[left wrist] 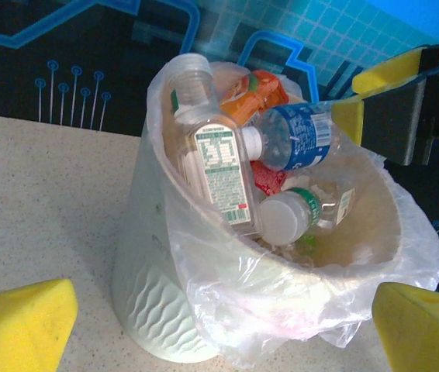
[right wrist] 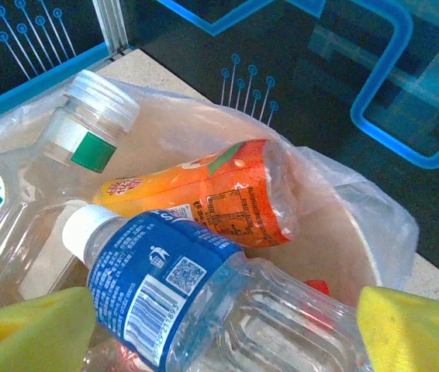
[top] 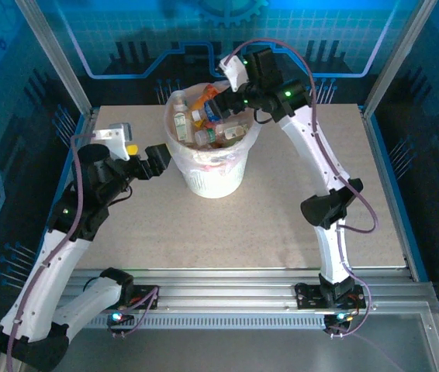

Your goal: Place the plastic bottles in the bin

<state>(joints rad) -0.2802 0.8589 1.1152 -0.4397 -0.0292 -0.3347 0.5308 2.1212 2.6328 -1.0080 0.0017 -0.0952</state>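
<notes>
The white bin (top: 216, 180), lined with a clear bag, stands mid-table and is heaped with several plastic bottles (top: 204, 124). My right gripper (top: 226, 103) hovers over the bin's far rim, open. A blue-labelled bottle (right wrist: 165, 287) lies on the heap between its yellow pads (right wrist: 417, 333), above an orange-labelled bottle (right wrist: 204, 198) and next to a clear white-capped one (right wrist: 57, 155). My left gripper (top: 157, 159) stands open just left of the bin, level with its wall (left wrist: 146, 256), holding nothing. From there the blue-labelled bottle (left wrist: 301, 136) tops the pile beside a green-and-white-labelled bottle (left wrist: 219, 167).
The bag's loose edge (left wrist: 281, 294) hangs over the bin's rim toward my left gripper. Metal frame posts (top: 68, 70) and blue panels close in the table at the back and sides. Bare tabletop (top: 281, 217) lies in front of the bin.
</notes>
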